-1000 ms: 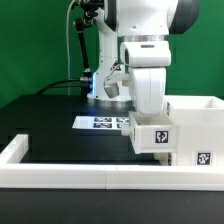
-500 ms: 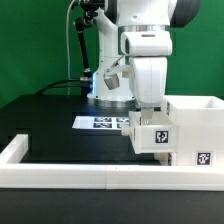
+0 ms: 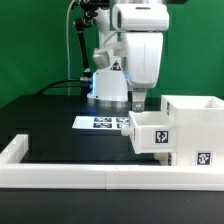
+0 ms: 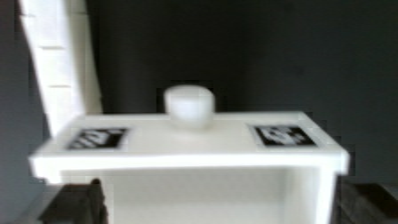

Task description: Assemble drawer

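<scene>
The drawer (image 3: 150,134), a small low white box with a tag on its side, sticks out of the taller white housing (image 3: 196,118) toward the exterior view's left. My gripper (image 3: 134,103) hangs just above the drawer's outer end, apart from it. In the wrist view the drawer (image 4: 187,150) lies below with two tags and a round white knob (image 4: 189,103). My dark fingers (image 4: 71,200) stand wide apart at either side of it. The gripper (image 4: 217,205) is open and empty.
The marker board (image 3: 100,122) lies flat on the black table behind the drawer. A long white border rail (image 3: 90,176) runs along the front and turns back at the exterior view's left (image 3: 15,150); it also shows in the wrist view (image 4: 63,60).
My gripper has risen from the drawer's outer end to just above it. The drawer stays in the housing and has not visibly moved.
</scene>
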